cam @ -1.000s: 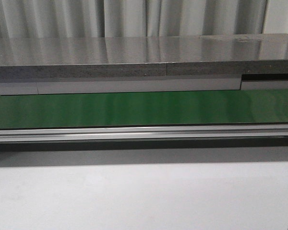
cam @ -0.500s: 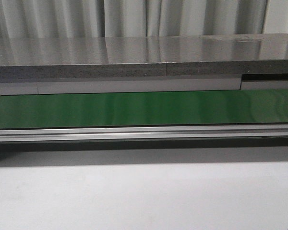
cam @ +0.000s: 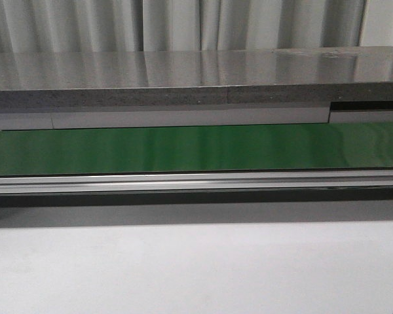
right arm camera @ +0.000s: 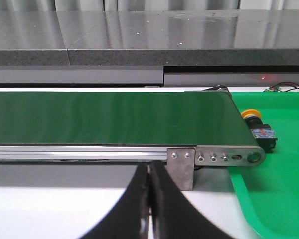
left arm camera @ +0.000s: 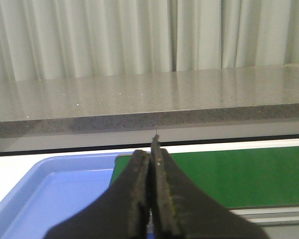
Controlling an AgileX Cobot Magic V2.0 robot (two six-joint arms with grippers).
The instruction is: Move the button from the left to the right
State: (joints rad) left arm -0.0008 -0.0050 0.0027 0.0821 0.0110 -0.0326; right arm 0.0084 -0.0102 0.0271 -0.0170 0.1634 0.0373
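Both grippers read as pressed together with nothing between them: my left gripper [left arm camera: 150,199] hangs before a blue tray [left arm camera: 55,191] at the green conveyor belt [cam: 196,149]'s end. Only my right gripper [right arm camera: 149,209] camera shows the button [right arm camera: 257,128], lying on its side on a green mat [right arm camera: 284,184] just beyond the belt's end roller; the front camera shows neither gripper nor button.

Left gripper [left arm camera: 152,164], jaws apparently pressed together, before a blue tray [left arm camera: 50,186] adjoining the green belt [left arm camera: 239,174]; grey counter [left arm camera: 139,99] behind.
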